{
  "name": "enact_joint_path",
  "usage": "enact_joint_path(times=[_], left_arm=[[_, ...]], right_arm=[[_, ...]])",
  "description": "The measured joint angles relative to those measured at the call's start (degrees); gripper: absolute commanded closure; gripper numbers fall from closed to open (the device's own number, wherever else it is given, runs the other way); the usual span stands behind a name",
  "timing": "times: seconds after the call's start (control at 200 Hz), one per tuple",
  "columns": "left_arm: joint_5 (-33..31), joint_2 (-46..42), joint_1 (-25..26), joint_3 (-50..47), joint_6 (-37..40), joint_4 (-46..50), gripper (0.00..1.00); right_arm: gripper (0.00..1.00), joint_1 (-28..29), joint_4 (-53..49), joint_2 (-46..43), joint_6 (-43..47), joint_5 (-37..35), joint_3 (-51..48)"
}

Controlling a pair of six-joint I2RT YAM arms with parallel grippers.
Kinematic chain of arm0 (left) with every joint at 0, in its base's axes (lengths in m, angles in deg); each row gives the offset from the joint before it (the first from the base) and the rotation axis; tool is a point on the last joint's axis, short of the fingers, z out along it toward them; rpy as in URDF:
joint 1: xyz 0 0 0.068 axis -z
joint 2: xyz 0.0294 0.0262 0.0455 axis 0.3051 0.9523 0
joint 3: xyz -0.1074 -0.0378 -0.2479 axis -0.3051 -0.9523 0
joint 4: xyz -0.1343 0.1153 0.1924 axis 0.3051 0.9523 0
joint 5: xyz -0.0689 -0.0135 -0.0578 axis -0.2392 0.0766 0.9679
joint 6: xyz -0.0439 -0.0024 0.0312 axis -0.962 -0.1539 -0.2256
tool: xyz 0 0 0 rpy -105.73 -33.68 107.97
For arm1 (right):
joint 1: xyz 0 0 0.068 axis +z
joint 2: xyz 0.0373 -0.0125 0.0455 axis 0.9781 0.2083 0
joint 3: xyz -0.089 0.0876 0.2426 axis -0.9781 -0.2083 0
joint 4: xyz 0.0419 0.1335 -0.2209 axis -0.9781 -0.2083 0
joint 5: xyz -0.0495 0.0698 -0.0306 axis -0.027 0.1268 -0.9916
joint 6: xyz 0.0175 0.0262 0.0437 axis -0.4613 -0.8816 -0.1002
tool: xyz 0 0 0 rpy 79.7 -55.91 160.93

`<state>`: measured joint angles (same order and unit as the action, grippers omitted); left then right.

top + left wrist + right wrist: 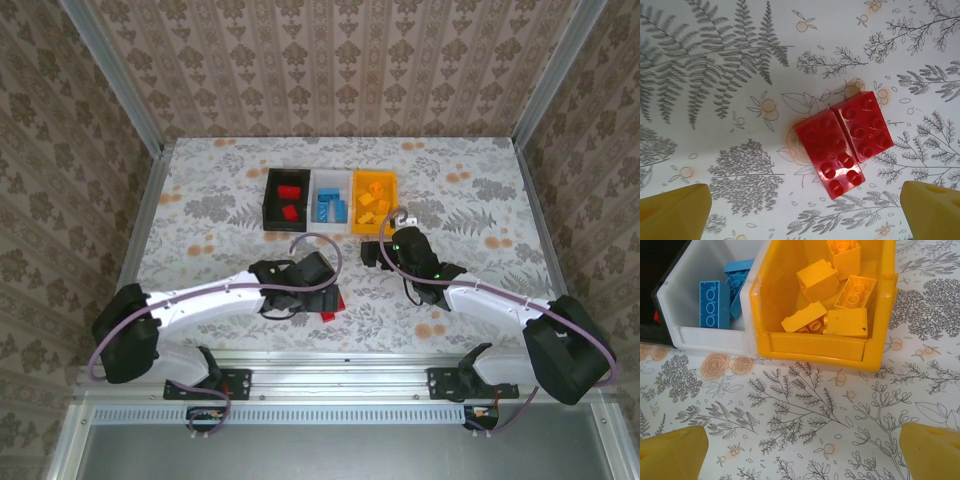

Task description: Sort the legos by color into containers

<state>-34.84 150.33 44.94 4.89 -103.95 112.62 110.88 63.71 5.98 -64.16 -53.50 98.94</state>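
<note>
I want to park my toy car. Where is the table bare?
Bare: left of the black plastic bin and right of the yellow-orange plastic bin. Crowded: around the two red studded bricks by the left pincer.

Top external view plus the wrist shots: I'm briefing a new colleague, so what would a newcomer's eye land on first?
The row of three bins at the table's far middle: black bin holding red bricks, white bin holding blue bricks, yellow-orange bin holding yellow bricks. Next, two loose red bricks lying side by side on the flowery tabletop, just ahead of the open left hand.
</note>
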Motion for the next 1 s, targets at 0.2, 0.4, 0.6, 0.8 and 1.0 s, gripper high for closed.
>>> enact_joint_path(times=[0.2, 0.4, 0.6, 0.8, 1.0], left_arm=[[1.2, 5.2, 1.4, 1.1, -1.7, -2.4, 0.03], [1.7, 7.9, 2.1, 2.5, -1.9, -3.7, 0.1], [2.3, 10.0, 3.5, 1.4, -1.8, -4.3, 0.12], [1.8, 10.0, 5.8, -1.6, -1.9, -5.3, 0.14], [1.3, 9.4, 4.4, -5.3, -2.3, -8.1, 0.18]], right_arm=[[0.0, 0.0, 0.0, 0.0, 0.0, -2.3, -0.1], [0.0, 0.0, 0.0, 0.0, 0.0, -3.4, -0.1], [0.0, 0.0, 0.0, 0.0, -0.1, -3.5, -0.1], [0.0, 0.0, 0.0, 0.0, -0.2, -3.5, -0.1], [0.0, 0.0, 0.0, 0.0, -0.2, -3.5, -0.1]])
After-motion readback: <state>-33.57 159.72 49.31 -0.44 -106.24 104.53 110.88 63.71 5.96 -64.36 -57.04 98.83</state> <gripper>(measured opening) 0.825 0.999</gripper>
